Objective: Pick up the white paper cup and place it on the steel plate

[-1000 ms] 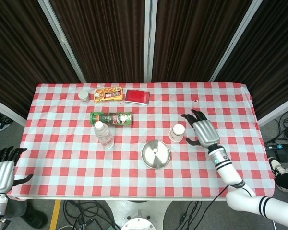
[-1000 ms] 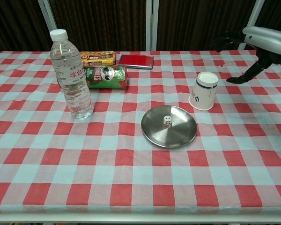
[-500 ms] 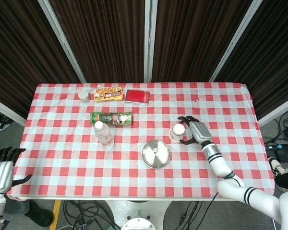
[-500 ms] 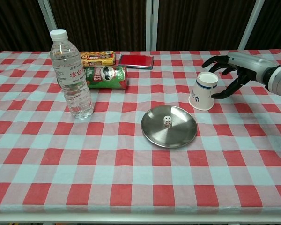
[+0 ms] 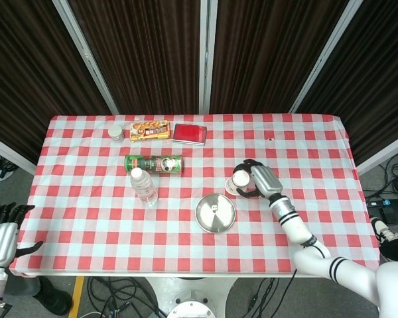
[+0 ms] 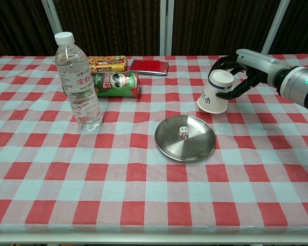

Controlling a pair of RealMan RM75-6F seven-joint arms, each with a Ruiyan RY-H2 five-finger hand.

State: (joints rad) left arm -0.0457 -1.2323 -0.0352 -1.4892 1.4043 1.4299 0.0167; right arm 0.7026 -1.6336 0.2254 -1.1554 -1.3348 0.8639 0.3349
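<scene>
The white paper cup is held upside down and tilted, its wide rim just off the table. My right hand wraps its fingers around the cup's upper part from the right and holds it. Just in front and left of the cup lies the round steel plate, with a small white die on it. My left hand hangs beyond the table's front left corner, fingers apart and holding nothing.
A clear water bottle stands at the left. Behind it lie a green chip can, a yellow snack box and a red wallet. A small jar sits at the far left back.
My right hand moved left to the cup, closed its fingers around it, and tilted and shifted it slightly left toward the plate. The left hand stayed put.
</scene>
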